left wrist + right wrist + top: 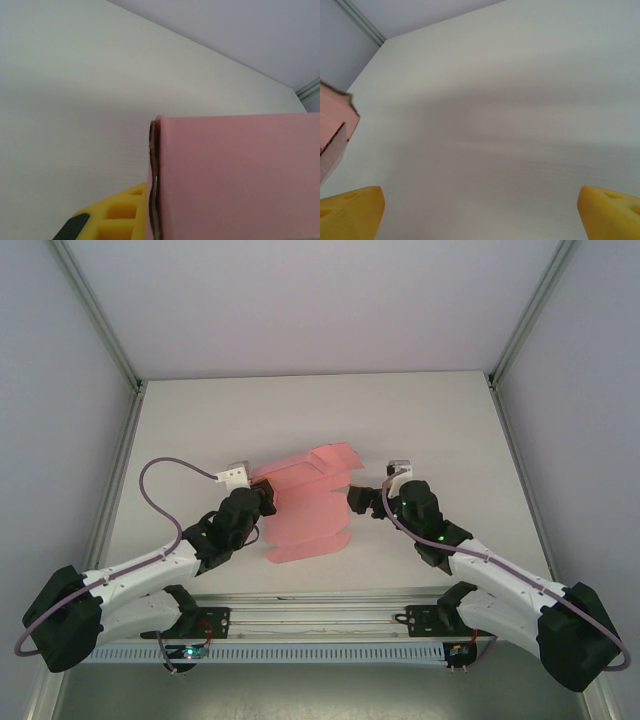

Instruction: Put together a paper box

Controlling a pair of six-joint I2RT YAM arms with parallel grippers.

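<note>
The pink paper box, partly folded, is held up over the middle of the white table. The left gripper holds its left edge; one yellow finger shows beside the card. The right gripper is just beside the right edge, spread wide and empty. Pale walls surround the table.

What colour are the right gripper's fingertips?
The fingertips are yellow, clearest in the right wrist view.

A robotics lab test cell: a white desk boxed in by plain pale walls and aluminium posts, with two robot arms bolted to a metal rail at its near edge.
</note>
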